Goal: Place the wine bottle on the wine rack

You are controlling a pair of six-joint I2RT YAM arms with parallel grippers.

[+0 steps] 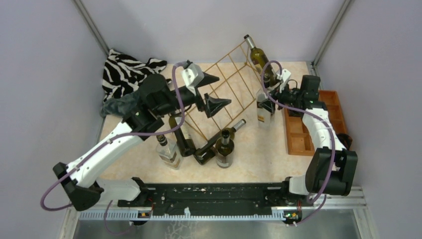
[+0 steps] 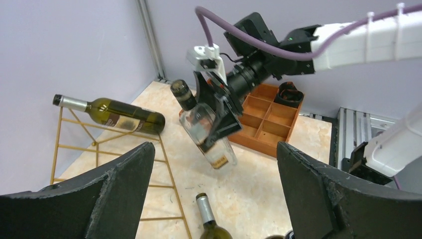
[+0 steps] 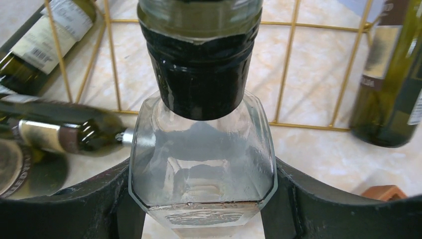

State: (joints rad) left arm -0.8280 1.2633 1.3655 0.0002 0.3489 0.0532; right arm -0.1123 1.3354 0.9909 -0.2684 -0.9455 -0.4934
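Observation:
The gold wire wine rack [image 1: 226, 87] stands tilted mid-table and also shows in the left wrist view [image 2: 79, 149]. One green wine bottle [image 1: 257, 54] lies on its far right end. My right gripper [image 1: 266, 105] is shut on a clear square-bodied bottle [image 1: 264, 113] with a dark cap, holding it tilted just right of the rack. The wrist view shows the clear bottle [image 3: 201, 164] clamped between both fingers of the right gripper [image 3: 201, 199]. My left gripper [image 1: 221, 90] is open and empty above the rack's middle; its fingers [image 2: 114, 194] frame the held clear bottle [image 2: 204, 127].
Several bottles crowd the near side of the rack: a clear one [image 1: 168, 149], a dark one [image 1: 181, 137], a green one [image 1: 225, 147] and one lying down [image 1: 221, 137]. An orange compartment tray [image 1: 318, 124] sits at the right. A zebra-print cloth [image 1: 127, 72] lies at back left.

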